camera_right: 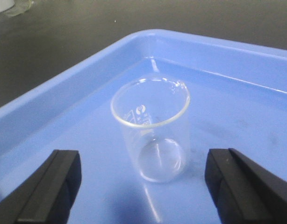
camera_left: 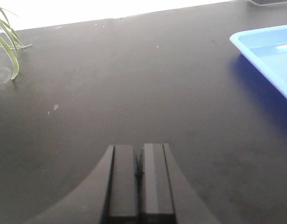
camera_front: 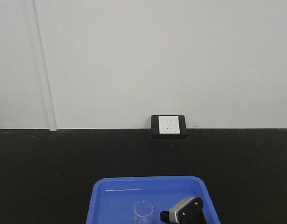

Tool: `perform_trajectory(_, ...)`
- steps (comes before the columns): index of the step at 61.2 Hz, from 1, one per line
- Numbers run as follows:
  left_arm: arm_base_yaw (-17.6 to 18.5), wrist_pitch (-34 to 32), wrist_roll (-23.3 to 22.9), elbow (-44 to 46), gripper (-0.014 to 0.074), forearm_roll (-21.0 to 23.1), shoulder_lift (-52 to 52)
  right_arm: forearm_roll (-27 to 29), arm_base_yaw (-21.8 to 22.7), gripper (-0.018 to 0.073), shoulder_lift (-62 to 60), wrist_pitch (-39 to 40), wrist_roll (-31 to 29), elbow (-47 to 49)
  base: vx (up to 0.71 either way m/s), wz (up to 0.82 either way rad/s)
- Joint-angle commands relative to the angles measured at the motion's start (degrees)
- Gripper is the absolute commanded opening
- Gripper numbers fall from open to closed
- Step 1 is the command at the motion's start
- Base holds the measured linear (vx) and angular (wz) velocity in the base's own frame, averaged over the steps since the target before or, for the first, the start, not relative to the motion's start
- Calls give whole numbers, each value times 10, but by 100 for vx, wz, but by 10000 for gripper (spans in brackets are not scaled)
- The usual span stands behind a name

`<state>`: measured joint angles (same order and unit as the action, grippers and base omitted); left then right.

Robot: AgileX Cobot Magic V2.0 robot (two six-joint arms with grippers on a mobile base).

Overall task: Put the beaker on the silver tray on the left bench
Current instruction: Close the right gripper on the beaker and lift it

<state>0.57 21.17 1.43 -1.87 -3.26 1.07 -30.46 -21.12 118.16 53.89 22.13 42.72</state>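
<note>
The beaker (camera_right: 150, 128), a small clear glass cylinder, stands upright inside a bright blue plastic tray (camera_right: 64, 88). In the front view the beaker (camera_front: 143, 211) sits at the tray's near middle. My right gripper (camera_right: 143, 161) is open, its two black fingers (camera_right: 54, 182) low over the tray floor, one each side of the beaker and just short of it, not touching. My left gripper (camera_left: 139, 151) is shut with nothing in it, hovering over the bare black counter (camera_left: 134, 84) left of the blue tray (camera_left: 265, 51). The silver tray is out of view.
The blue tray (camera_front: 111, 186) lies on a black bench top (camera_front: 50, 163) against a white wall. A white socket in a black box (camera_front: 168, 126) stands at the wall behind the tray. Green plant leaves (camera_left: 8, 42) hang over the counter's far left.
</note>
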Motion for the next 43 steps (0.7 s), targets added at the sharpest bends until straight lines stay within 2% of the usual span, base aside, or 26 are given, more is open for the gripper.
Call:
perform_trajectory(1, 3, -43, -1, -11, 1, 2, 5, -1, 0, 594, -7, 50, -2, 38, 0, 0)
perform_trajectory(18, 3, -43, -1, -11, 1, 2, 5, -6, -7, 594, 59, 51, 19, 123, 0, 0)
perform_trajectory(29, 3, -43, -1, -11, 1, 2, 5, -3, -38, 570, 89, 37, 21, 173, 0, 0)
perform_trajectory(36, 3, -43, -1, -11, 1, 2, 5, 17, -52, 439, 92, 19, 19, 185, 0, 0)
perform_trajectory(43, 3, -43, -1, -11, 1, 2, 5, 33, -53, 187, 92, 19, 19, 185, 0, 0)
